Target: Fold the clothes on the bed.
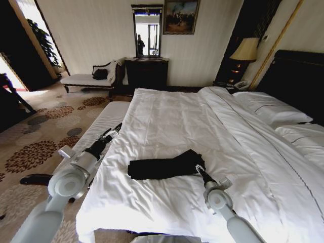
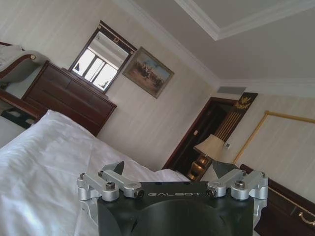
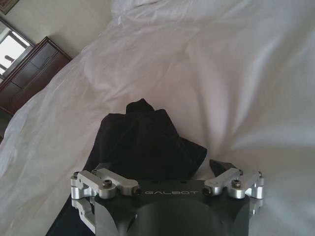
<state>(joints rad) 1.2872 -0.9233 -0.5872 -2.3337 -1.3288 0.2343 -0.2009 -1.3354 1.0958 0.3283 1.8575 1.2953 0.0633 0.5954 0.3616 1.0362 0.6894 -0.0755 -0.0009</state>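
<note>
The black soft-fabric T-shirt (image 1: 163, 167) lies bunched in a long folded strip near the foot edge of the large white-sheeted bed (image 1: 172, 116). The right gripper (image 1: 198, 168) sits at the strip's 3 o'clock end, fingers spread wide with fabric between them. The left gripper (image 1: 112, 132) hangs at the strip's 10 o'clock, beside the bed edge, fingers wide and empty

black T-shirt (image 1: 164, 166): 1 | bed (image 1: 167, 116): 1 | pillows (image 1: 271, 109): 2 | grippers: 2, left gripper (image 1: 115, 130), right gripper (image 1: 199, 169)
</note>
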